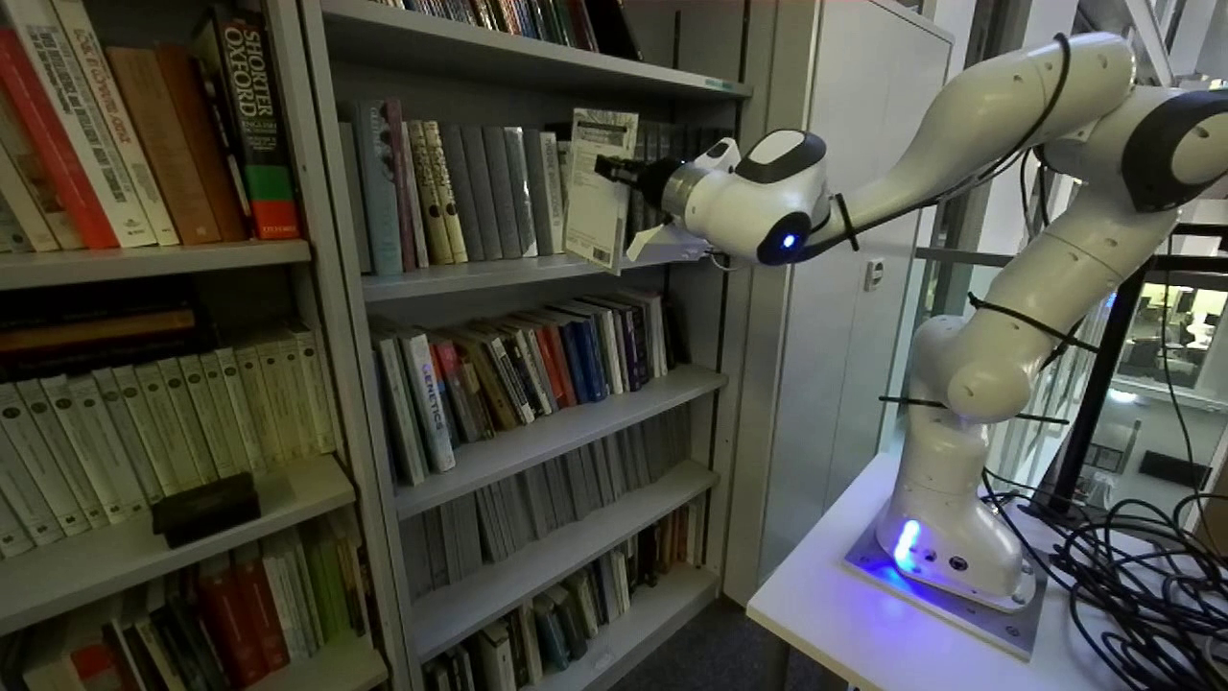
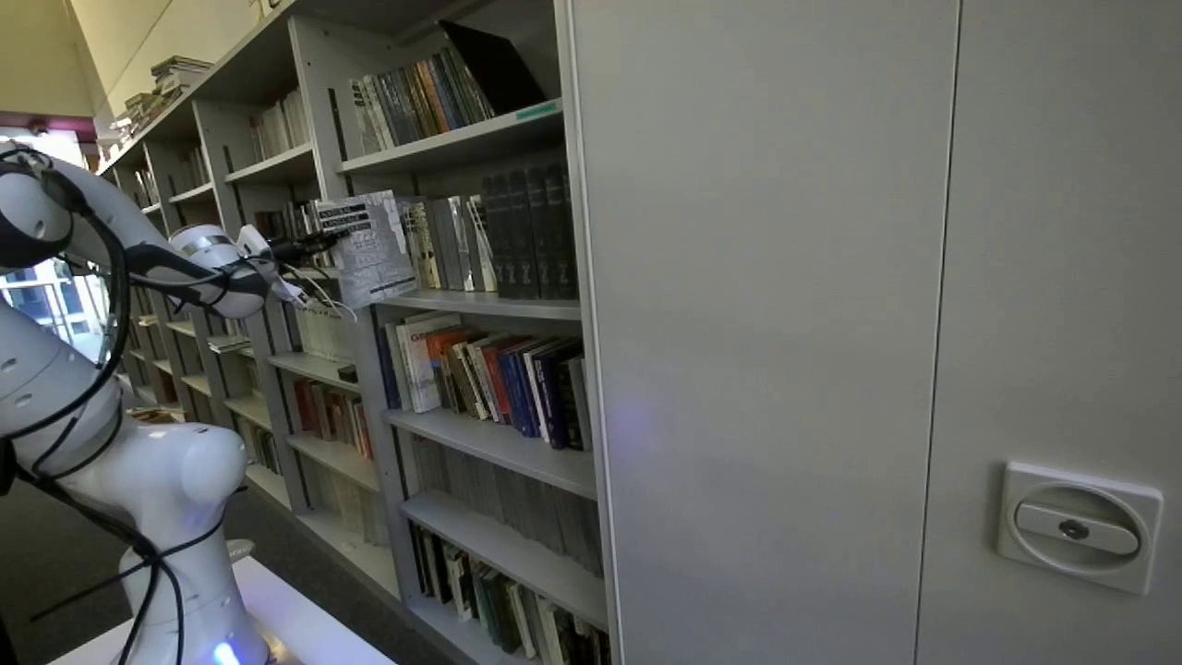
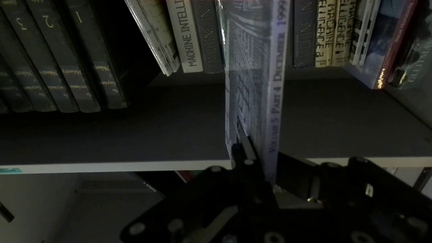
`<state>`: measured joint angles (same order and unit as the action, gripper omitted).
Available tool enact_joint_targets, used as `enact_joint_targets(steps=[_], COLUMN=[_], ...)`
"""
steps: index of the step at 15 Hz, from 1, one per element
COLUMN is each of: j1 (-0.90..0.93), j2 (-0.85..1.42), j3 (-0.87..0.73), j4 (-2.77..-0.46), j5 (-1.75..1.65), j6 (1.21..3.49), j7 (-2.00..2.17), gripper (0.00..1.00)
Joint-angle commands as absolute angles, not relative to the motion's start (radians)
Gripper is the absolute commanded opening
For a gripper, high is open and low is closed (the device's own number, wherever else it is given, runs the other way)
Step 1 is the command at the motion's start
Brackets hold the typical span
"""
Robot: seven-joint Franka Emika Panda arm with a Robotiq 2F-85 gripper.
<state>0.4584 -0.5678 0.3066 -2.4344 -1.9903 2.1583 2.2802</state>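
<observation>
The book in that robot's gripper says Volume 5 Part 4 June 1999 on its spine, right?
Not quite: the wrist view shows December, not June, on the spine of the book in the gripper. The volume, part and year are right.

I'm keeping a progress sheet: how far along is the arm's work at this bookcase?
Done: the gripper has a grip on the December 1999 volume, fingers on both sides of its spine. In hand: the volume is held roughly upright at the front of the shelf with the Machine Intelligence books. Left, probably: setting it down and letting go, since only the gripper appears to support it.
</observation>
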Motion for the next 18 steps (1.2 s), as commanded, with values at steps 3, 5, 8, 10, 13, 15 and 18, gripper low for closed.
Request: enact_joint_targets(steps=[3,5,8,10,13,15,18], j1=[0.453,0.448,0.438,0.429,0.420,0.418,0.414], j2=[-0.462,-0.427,-0.379,-0.355,-0.326,-0.314,-0.298], j3=[0.311,0.308,0.307,0.306,0.299,0.294,0.292], j4=[-2.332,-2.297,-2.252,-2.228,-2.193,-2.176,-2.156], j5=[-2.001,-2.008,-2.016,-2.019,-2.038,-2.055,-2.074], j6=[2.095,2.098,2.105,2.108,2.136,2.163,2.179], j7=[2.262,2.260,2.258,2.258,2.268,2.268,2.267], gripper=[0.02,0.02,0.02,0.02,0.02,0.02,0.02])
